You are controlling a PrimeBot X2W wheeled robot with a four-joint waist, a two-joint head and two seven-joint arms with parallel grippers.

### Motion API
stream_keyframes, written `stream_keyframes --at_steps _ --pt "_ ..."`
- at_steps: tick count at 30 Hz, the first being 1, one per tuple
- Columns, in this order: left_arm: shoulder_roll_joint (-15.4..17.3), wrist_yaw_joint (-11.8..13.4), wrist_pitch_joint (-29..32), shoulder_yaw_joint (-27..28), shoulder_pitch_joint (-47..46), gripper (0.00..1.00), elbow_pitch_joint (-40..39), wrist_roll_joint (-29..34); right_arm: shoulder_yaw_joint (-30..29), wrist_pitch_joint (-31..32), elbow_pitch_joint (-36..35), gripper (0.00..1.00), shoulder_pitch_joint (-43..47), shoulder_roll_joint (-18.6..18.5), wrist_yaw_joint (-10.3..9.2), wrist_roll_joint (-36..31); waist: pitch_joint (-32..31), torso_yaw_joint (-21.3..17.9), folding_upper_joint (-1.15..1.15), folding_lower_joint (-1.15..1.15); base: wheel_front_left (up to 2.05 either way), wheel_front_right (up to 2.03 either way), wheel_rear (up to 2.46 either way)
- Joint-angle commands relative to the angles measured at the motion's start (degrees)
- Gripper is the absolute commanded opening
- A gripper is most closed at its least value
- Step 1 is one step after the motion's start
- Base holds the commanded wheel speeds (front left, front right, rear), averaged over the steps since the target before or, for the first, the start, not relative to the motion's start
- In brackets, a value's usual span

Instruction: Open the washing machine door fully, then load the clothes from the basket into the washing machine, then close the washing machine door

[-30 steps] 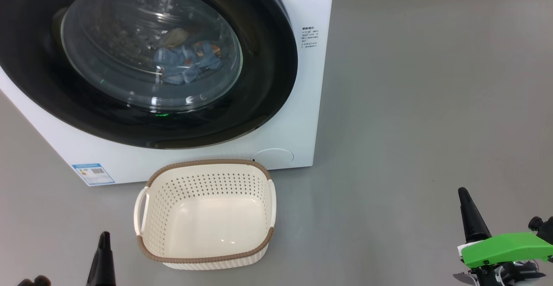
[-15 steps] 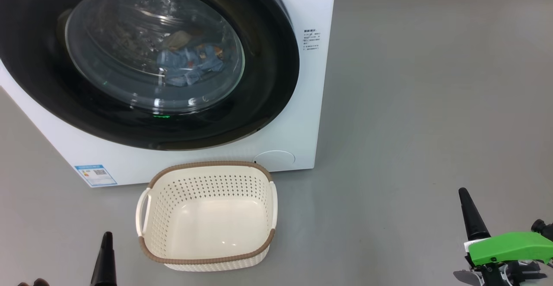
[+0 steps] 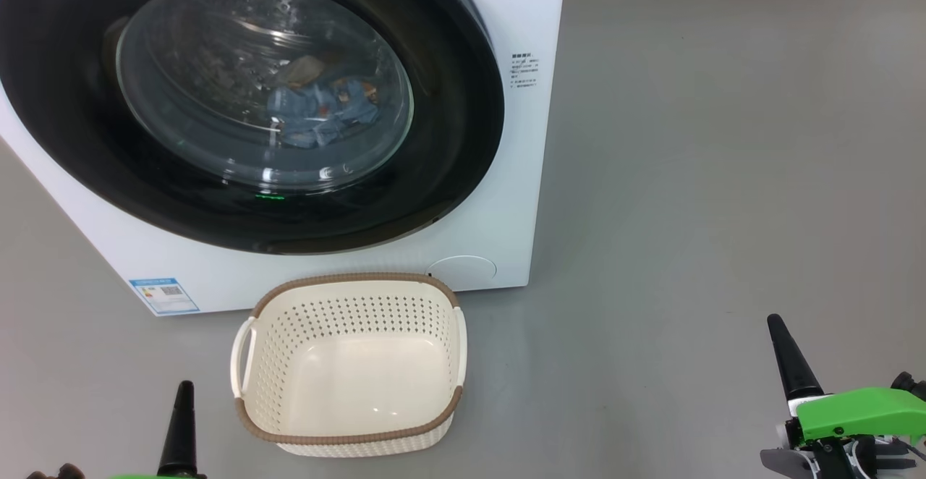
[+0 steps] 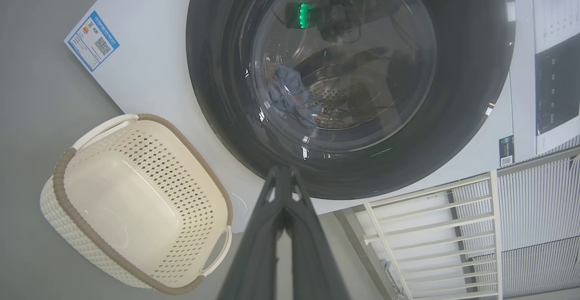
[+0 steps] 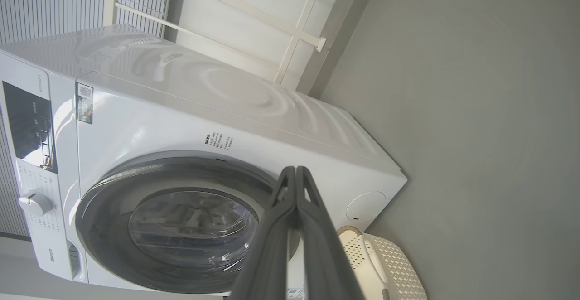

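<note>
The large round washing machine door (image 3: 452, 139) with glossy black rim and clear glass bowl sits flush against the big white front-loading washing machine (image 3: 506, 240), apparently latched. Behind the glass the light-blue printed clothes (image 3: 322, 113) lie in the steel drum (image 4: 335, 105). The small cream perforated basket (image 3: 354, 278) with brown rim holds nothing and stands on the grey floor (image 3: 687, 175) just before the machine. The left gripper (image 3: 186, 390) hovers well above the floor, jaws pressed together on nothing. The right gripper (image 3: 775, 321), likewise pinched closed and bare, hangs well apart to the right. The door lies ahead and above both, the left arm nearer. Every step looks done.
</note>
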Motion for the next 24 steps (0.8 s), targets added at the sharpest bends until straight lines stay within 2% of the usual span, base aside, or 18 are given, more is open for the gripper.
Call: stream_keyframes --at_steps 1,24 --pt "0.49 -0.11 0.47 1.59 -2.45 0.0 -1.92 -1.69 0.28 0.55 -1.75 0.0 -2.4 -0.41 0.04 1.75 -0.05 0.03 0.0 0.0 0.0 0.0 0.0" --pt "-0.19 -0.13 4.33 2.13 -3.51 0.0 -2.25 -15.86 -1.34 4.5 -2.39 0.0 -2.72 0.63 0.01 14.12 -0.9 0.5 0.0 0.0 0.0 0.0 0.0"
